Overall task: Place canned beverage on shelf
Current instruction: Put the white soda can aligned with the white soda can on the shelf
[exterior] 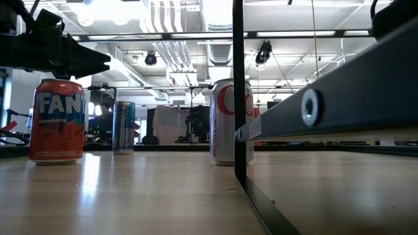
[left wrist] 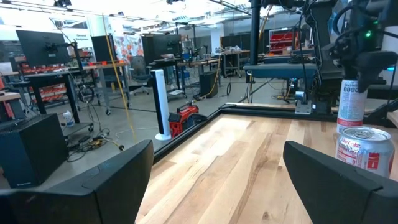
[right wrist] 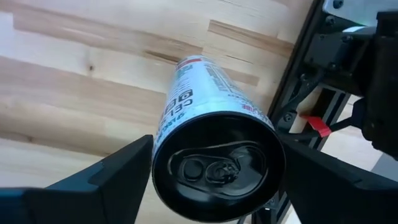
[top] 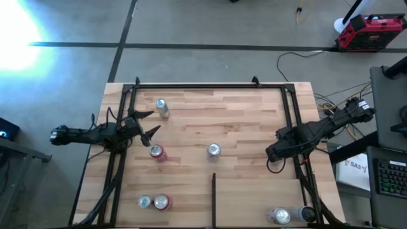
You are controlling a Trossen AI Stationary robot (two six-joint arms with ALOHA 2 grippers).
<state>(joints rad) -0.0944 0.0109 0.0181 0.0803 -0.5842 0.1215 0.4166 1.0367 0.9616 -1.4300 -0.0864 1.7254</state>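
While the right gripper [right wrist: 211, 180] has its two dark fingers [right wrist: 106, 177] set on either side of a slim white can [right wrist: 214, 130], pressed against its top rim, the can stands upright on the light wooden table top, just inside the black frame tube [top: 294, 121] along the right edge. From above, that gripper [top: 275, 151] sits about halfway down the right edge, its arm reaching in from outside the frame.

At the left edge, the left gripper [top: 151, 124] stands wide open and holds nothing, fingers [left wrist: 118, 180] spread over bare wood. Just beyond it toward the near edge stands a red can [top: 157, 152]; a slim silver can [top: 162, 107] stands toward the far edge. A silver can [top: 213, 150] stands mid-board, just past the end of the thin dark divider strip [top: 213, 200].
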